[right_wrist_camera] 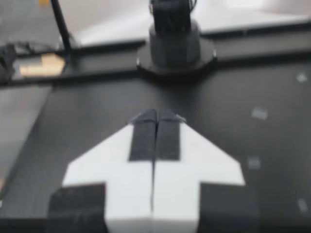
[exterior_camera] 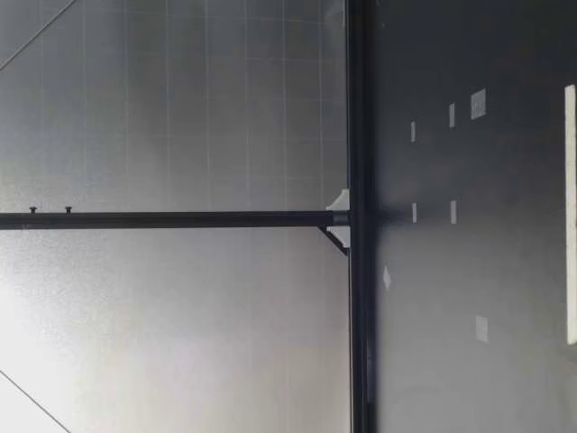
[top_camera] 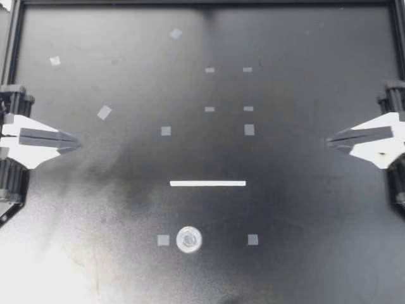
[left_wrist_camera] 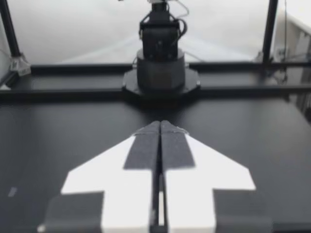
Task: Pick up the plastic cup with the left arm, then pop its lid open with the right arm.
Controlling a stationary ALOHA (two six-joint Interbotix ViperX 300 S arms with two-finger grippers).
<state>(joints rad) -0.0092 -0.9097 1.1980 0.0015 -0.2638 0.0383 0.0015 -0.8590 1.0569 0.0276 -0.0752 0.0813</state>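
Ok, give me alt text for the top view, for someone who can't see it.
Both arms sit at the sides of the dark table, left pincer and right pincer shut, empty, pointing toward each other. Between them lie a white strip, a small round shiny object below it, and scattered pale tape squares.

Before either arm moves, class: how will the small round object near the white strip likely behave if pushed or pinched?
The round object looks circular from above, so it may roll if tipped. Its glinting surface suggests a slippery grip. Nothing touches it, so a push would probably slide it.
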